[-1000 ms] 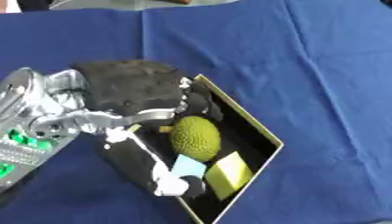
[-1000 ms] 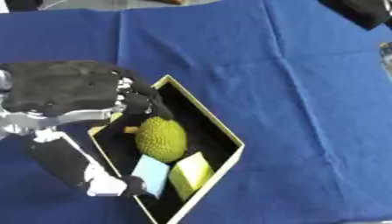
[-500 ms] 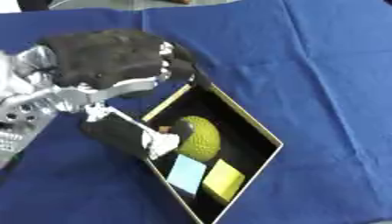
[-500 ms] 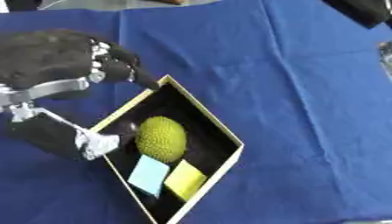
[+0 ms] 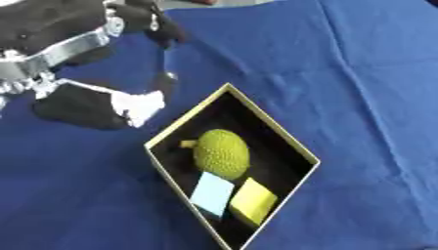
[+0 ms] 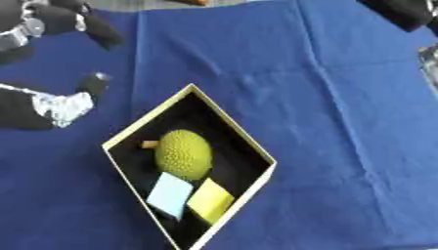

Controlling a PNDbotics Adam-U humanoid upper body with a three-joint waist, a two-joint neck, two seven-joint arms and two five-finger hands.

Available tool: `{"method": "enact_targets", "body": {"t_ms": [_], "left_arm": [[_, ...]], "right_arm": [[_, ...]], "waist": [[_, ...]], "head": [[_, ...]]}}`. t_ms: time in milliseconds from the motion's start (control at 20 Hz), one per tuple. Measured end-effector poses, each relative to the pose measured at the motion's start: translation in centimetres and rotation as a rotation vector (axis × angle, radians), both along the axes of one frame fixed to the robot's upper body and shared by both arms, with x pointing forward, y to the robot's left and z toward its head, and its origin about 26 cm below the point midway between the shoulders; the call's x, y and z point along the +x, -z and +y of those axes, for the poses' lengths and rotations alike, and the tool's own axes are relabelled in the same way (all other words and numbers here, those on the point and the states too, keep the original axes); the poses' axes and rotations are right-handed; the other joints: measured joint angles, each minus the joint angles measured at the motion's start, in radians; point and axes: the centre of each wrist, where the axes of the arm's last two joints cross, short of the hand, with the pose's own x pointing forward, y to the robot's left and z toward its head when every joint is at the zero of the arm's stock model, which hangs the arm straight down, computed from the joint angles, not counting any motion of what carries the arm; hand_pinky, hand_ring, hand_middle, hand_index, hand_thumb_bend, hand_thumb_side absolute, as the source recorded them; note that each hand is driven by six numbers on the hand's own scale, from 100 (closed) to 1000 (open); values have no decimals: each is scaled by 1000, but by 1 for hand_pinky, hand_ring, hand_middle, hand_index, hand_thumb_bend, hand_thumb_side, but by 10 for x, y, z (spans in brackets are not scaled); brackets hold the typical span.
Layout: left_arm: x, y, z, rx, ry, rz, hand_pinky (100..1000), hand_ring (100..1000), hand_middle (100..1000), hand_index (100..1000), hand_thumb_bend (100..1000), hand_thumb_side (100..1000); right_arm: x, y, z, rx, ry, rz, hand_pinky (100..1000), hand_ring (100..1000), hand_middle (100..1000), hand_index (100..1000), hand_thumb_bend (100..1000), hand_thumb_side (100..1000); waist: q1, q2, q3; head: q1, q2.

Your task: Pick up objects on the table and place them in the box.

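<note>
Lying in box, bumpy yellow-green fruit, 2 blocks, blue cloth beneath

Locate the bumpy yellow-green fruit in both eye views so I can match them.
Left eye view: bumpy yellow-green fruit at centre, inside the box.
Right eye view: left of centre, same spot in the box.
Shared landmark: the light blue block just below the fruit.
</note>
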Motion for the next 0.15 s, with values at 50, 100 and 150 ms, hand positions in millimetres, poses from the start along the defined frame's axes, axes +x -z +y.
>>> {"method": "enact_targets", "body": {"t_ms": [50, 100, 150], "left_arm": [[1, -1, 5, -43, -17, 6, 835, 721, 629, 829, 100, 646], [2, -2, 11, -87, -34, 13, 836, 721, 629, 831, 100, 653], [3, -3, 16, -128, -46, 17, 836, 720, 628, 831, 100, 655]], "right_arm": [[0, 0, 0, 5, -1, -5, 861, 641, 593, 724, 100, 665], [0, 0, -1, 9, -2, -11, 860, 642, 593, 724, 100, 666], [0, 0, -1, 13, -4, -16, 860, 641, 593, 725, 100, 666]], "waist": [[-4, 0, 2], [-8, 0, 4], [-11, 0, 6]], "head": [[2, 0], [4, 0], [5, -1]]}}
